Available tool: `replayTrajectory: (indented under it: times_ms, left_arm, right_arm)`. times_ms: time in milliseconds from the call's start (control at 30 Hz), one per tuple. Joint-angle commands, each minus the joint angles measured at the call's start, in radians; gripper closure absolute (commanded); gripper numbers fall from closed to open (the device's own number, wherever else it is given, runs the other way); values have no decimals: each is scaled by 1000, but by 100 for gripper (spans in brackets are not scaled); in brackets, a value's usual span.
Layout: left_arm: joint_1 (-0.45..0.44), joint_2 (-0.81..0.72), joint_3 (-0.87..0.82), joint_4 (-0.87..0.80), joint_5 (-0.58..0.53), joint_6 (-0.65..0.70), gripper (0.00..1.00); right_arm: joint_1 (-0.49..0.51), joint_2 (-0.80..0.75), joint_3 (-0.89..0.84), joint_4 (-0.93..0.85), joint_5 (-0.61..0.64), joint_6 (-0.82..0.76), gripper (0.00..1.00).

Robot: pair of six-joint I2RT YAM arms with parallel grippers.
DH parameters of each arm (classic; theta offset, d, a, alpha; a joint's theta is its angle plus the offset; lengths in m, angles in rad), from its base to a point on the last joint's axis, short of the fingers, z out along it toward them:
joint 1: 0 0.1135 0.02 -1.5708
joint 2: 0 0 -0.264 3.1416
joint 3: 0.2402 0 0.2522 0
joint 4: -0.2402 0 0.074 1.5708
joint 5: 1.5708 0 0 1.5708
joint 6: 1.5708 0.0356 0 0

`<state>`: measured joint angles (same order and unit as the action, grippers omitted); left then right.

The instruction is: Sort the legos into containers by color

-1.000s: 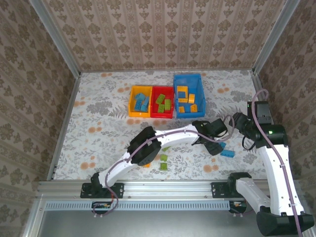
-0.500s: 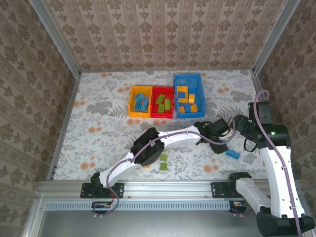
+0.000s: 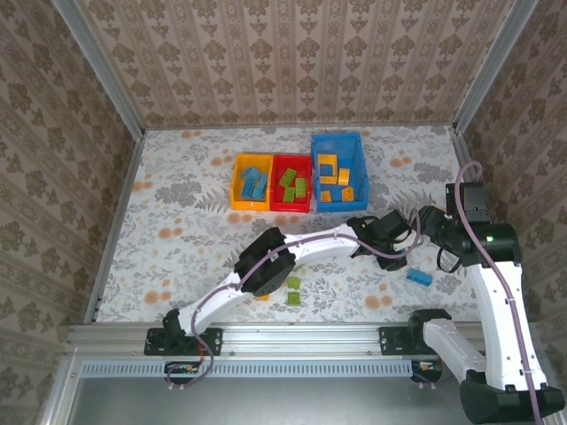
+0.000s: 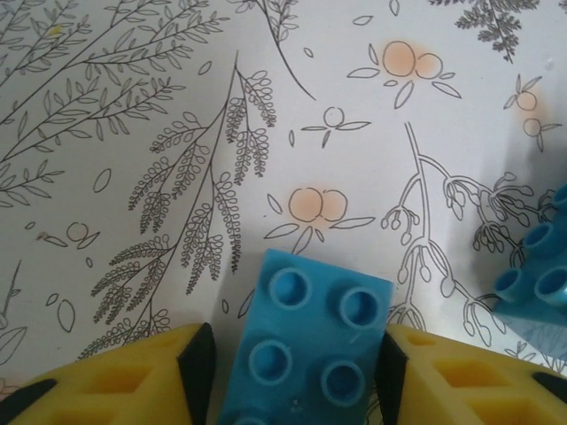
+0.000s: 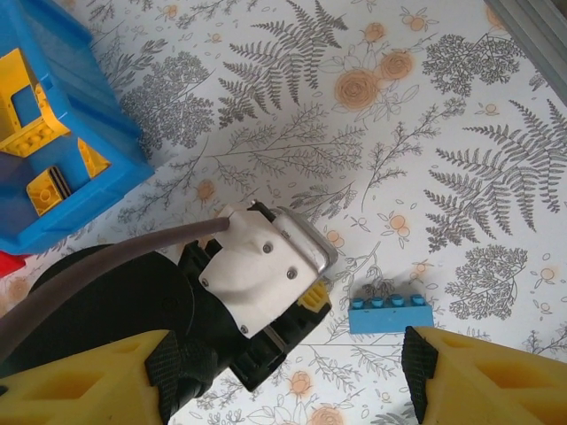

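Closest to me, two green bricks (image 3: 293, 291) are lying on the flowered table (image 3: 177, 204) beside the left arm's elbow, one just behind the other. An orange brick (image 3: 262, 297) is peeking out from under that arm. Further in, the left arm is stretching across to the right side of the table, and the left gripper (image 4: 294, 359) is closing its yellow fingers around a blue brick (image 4: 306, 328), studs facing the wrist camera. I cannot tell whether that brick is touching the table. A second blue brick (image 3: 420, 277) is lying flat on the table just beside it, to the right. The right gripper (image 5: 285, 376) is hanging over this spot with its fingers spread wide, gripping nothing. At the far side three bins are standing in a row, touching. The yellow-orange bin (image 3: 237, 202) is holding blue bricks, the red bin (image 3: 291, 206) green ones, and the larger blue bin (image 3: 338, 139) orange ones.
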<state>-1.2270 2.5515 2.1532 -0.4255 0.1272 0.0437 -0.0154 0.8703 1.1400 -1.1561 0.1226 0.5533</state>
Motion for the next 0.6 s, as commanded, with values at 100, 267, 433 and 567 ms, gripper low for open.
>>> replayTrajectory:
  times_ms: [100, 267, 433, 567]
  left_arm:
    - [-6, -21, -75, -59, 16, -26, 65]
    - [-5, -95, -151, -38, -40, -58, 69]
    - [21, -257, -301, 14, -67, -131, 70]
    - [56, -451, -460, 50, -94, -210, 70]
  right_arm:
    - [2, -5, 24, -14, -49, -7, 31]
    - [2, -8, 53, -30, -23, -10, 32]
    - [3, 2, 95, -20, -22, -31, 33]
    - [7, 9, 106, 32, -67, -61, 34]
